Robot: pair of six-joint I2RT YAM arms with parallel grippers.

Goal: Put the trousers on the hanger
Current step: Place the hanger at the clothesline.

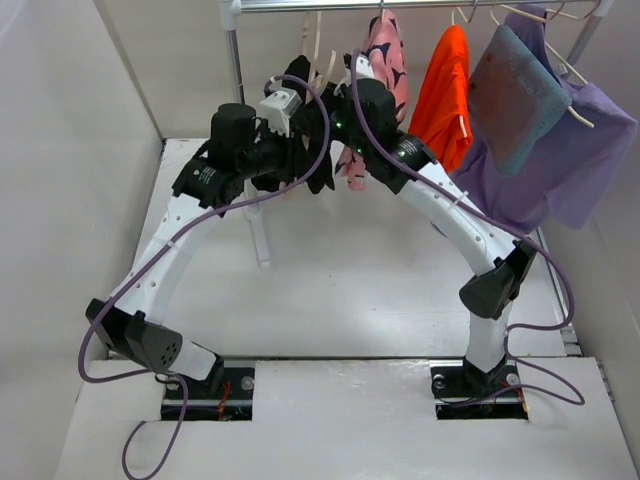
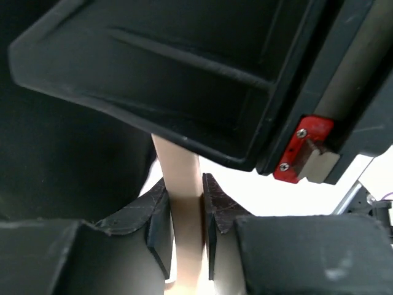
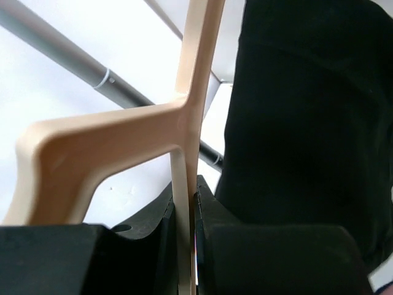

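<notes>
— Left gripper (image 2: 186,206) first: clamped on the hanger (image 2: 184,178); fingers (image 2: 156,212) pressed against either side of a pale bar, pads tight on the wood.

— Same on the other side; right gripper (image 3: 185,206) pinching a thin edge of that hanger from below; held high at the back of the table (image 1: 350,290), close under the rail (image 1: 290,5), wrist to wrist with the left one.

— And the look of the wood?

— Pale beige, smooth, matte; thin when seen edge-on, broader across its face; in the right wrist view, a narrow bar rising straight out of the fingers, with a wider arm branching off to the left and bending down at a rounded corner.

— Long axis?

— Along the gripped bar, close to upright in both wrist views; for the whole outline, cannot tell.

— Trousers (image 3: 307,123)?

— Plain black, soft, no pattern; hanging just right of the bar in the right wrist view, filling that side top to bottom; seen from above, bunched between the two wrists and drooping below them; cannot tell whether draped over the hanger or only beside it.

— Neighbours on the rail?

— Pink patterned garment (image 1: 385,55), orange garment (image 1: 448,90), purple garment (image 1: 580,170) with a grey-green cloth (image 1: 515,95) over it; all to the right of the grippers.
</notes>
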